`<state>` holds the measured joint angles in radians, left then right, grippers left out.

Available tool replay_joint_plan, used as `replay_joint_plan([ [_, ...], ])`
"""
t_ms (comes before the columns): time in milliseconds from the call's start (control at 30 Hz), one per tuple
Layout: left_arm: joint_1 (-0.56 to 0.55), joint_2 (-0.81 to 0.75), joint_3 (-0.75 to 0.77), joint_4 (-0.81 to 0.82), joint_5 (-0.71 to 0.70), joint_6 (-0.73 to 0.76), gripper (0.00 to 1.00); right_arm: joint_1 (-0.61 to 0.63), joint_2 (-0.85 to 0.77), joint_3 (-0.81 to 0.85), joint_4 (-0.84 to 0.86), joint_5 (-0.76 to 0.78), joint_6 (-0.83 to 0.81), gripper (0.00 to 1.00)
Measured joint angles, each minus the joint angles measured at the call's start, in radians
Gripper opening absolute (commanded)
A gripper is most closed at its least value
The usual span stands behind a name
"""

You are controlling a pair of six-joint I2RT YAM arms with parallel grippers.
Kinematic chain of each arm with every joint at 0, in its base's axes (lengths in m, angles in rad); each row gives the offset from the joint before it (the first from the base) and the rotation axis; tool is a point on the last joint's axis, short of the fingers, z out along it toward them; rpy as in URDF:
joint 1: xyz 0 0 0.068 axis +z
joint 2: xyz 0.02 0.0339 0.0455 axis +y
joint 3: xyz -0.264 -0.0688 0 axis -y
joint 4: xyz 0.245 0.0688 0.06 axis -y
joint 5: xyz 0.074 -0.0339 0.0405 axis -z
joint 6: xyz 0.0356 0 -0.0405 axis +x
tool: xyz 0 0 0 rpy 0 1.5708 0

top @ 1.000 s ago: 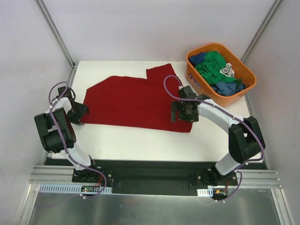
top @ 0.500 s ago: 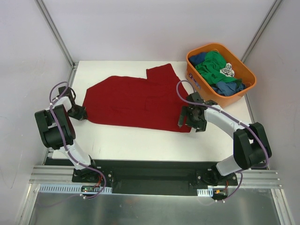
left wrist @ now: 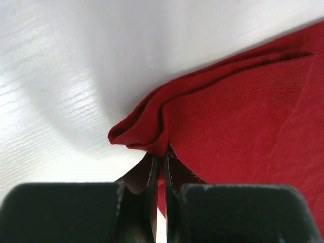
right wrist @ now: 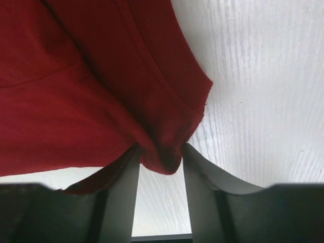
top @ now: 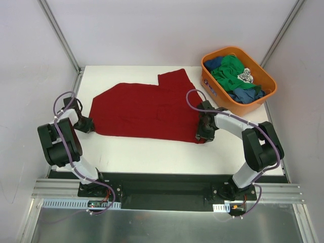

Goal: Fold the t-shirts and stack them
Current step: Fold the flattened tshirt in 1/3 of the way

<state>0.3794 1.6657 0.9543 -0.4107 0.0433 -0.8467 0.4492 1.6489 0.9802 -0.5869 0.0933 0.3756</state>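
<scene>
Red cloth was now pinched in my left claw (left wrist: 161, 161). Its jaws had been apart a second before and had since come together on the near-left corner of the dark red t-shirt (top: 147, 109), so the hem puckered just ahead of the fingertips. My right claw (right wrist: 161, 154) had shifted a little and dropped onto the near-right corner. Its jaws, wide a moment earlier, were drawing in with that corner bunched between them, though I could not tell whether they had bitten yet. The rest of the shirt lay flat on the counter (top: 152, 154), between my claws and beyond them. I judged the first fold could start once the right grip was sure. The green and blue t-shirts (top: 233, 71) waited in the orange tub (top: 208, 83), beyond my right claw.
</scene>
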Motion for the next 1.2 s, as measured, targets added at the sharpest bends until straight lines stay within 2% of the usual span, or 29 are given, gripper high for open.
replay_joint_plan([
  [133, 0.0, -0.069, -0.08, 0.016, 0.002, -0.008, 0.0, 0.0, -0.037, -0.055, 0.014, -0.01, 0.003, 0.39],
  [267, 0.0, -0.196, -0.205, 0.008, -0.003, -0.034, 0.0, 0.0, -0.132, -0.142, -0.042, -0.034, 0.008, 0.4],
  [467, 0.0, -0.443, -0.356, -0.145, -0.077, -0.09, 0.01, 0.0, -0.284, -0.224, -0.193, -0.076, 0.018, 0.43],
  [533, 0.0, -0.517, -0.368, -0.211, -0.108, -0.108, 0.12, 0.0, -0.327, -0.235, -0.238, -0.092, 0.018, 0.45],
  [567, 0.0, -0.557, -0.37, -0.243, -0.124, -0.113, 0.23, 0.0, -0.352, -0.238, -0.265, -0.1, 0.018, 0.47],
  [600, 0.0, -0.6, -0.37, -0.274, -0.139, -0.119, 0.55, 0.0, -0.369, -0.239, -0.283, -0.103, 0.018, 0.56],
  [667, -0.001, -0.682, -0.369, -0.324, -0.165, -0.121, 0.74, 0.0, -0.409, -0.237, -0.32, -0.109, 0.012, 0.69],
  [700, 0.0, -0.715, -0.364, -0.349, -0.172, -0.129, 0.92, 0.0, -0.424, -0.229, -0.34, -0.109, 0.003, 0.8],
  [733, 0.0, -0.736, -0.357, -0.367, -0.176, -0.126, 0.99, 0.0, -0.433, -0.217, -0.353, -0.107, -0.005, 0.85],
  [800, 0.0, -0.768, -0.322, -0.407, -0.183, -0.121, 0.99, 0.0, -0.439, -0.151, -0.379, -0.093, -0.042, 1.0],
  [833, 0.0, -0.77, -0.3, -0.418, -0.183, -0.119, 0.99, 0.0, -0.438, -0.122, -0.375, -0.087, -0.051, 0.97],
  [1000, -0.001, -0.733, -0.133, -0.435, -0.181, -0.101, 0.99, 0.0, -0.378, 0.062, -0.267, -0.1, -0.129, 0.97],
  [1100, -0.007, -0.663, -0.033, -0.41, -0.165, -0.082, 0.99, 0.0, -0.255, 0.146, -0.15, -0.166, -0.144, 0.97],
  [1200, -0.038, -0.555, 0.047, -0.366, -0.137, -0.061, 0.99, 0.002, -0.05, 0.272, -0.041, -0.254, -0.151, 0.97],
])
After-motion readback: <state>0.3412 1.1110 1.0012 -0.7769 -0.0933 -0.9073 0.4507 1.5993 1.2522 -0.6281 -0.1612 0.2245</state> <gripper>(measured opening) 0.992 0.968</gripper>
